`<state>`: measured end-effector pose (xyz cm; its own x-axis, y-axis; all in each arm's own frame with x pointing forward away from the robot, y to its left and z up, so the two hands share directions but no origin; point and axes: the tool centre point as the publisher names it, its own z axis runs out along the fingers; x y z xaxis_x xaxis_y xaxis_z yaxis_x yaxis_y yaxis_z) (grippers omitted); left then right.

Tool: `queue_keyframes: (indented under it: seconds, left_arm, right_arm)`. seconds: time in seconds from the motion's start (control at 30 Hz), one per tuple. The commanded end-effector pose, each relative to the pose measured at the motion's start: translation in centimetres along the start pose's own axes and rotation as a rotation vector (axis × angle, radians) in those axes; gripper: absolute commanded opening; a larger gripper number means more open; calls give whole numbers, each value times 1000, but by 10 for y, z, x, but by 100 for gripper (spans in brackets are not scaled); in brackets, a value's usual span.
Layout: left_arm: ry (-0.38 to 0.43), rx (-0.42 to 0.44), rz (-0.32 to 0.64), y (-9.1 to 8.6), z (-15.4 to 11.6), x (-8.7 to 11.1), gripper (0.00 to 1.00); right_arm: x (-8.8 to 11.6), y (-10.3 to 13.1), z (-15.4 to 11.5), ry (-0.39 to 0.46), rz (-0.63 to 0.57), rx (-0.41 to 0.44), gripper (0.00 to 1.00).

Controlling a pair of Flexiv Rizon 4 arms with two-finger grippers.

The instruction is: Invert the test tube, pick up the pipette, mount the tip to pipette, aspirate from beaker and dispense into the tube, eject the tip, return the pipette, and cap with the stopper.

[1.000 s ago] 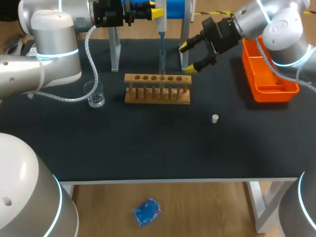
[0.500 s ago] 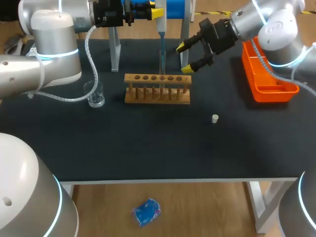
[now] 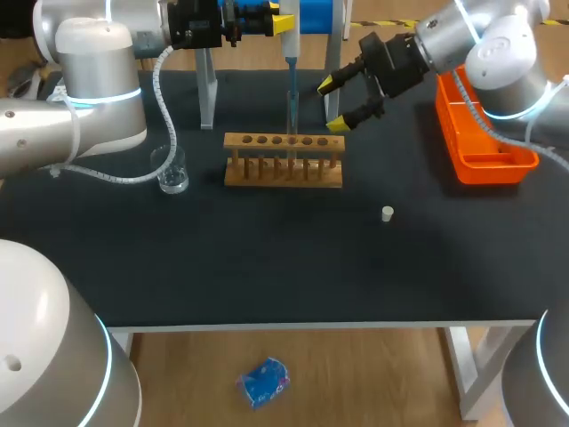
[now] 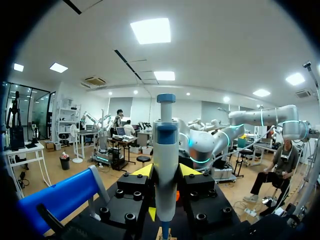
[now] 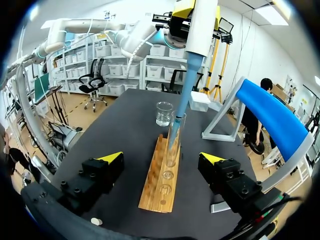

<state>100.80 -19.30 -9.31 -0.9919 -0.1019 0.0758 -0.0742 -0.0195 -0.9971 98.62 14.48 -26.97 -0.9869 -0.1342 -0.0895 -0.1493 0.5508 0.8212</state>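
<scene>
I count one pipette [image 3: 291, 55], one test tube [image 3: 291, 153], one beaker [image 3: 171, 172], one stopper [image 3: 388, 213], one wooden rack [image 3: 283, 172] and one orange bin [image 3: 484, 133] on the dark table [image 3: 267, 258].

My left gripper [image 4: 166, 175] is clamped on the pipette's body, a finger on either side. It holds the pipette at the top centre of the head view, in front of the blue stand [image 3: 316, 13]. The pipette's long axis is vertical, plunger end up. Its slim blue tip [image 3: 291, 111] points straight down into the mouth of the tube. How deep the tip reaches I can't quite make out from here.

The tube stands upright, mouth up, in a hole near the rack's middle. The rack lies left to right across the upper centre of the frame.

My right gripper [image 3: 332, 105] is spread wide and holds nothing. It hangs above the rack's right end, with the rack running away ahead of its fingers.

The beaker sits left of the rack. The stopper lies alone, right of centre. The bin is at the upper right.
</scene>
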Motion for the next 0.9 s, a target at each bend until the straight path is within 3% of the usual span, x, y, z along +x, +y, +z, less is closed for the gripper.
queue_keyframes:
  seconds: [0.03, 0.9]
  left_arm:
    - [5, 17, 7, -3, 0, 0, 0]
    - [12, -21, 38, -27, -1, 8, 0]
  right_arm:
    - [0, 0, 0, 1, -1, 1, 100]
    - [0, 0, 0, 1, -1, 1, 100]
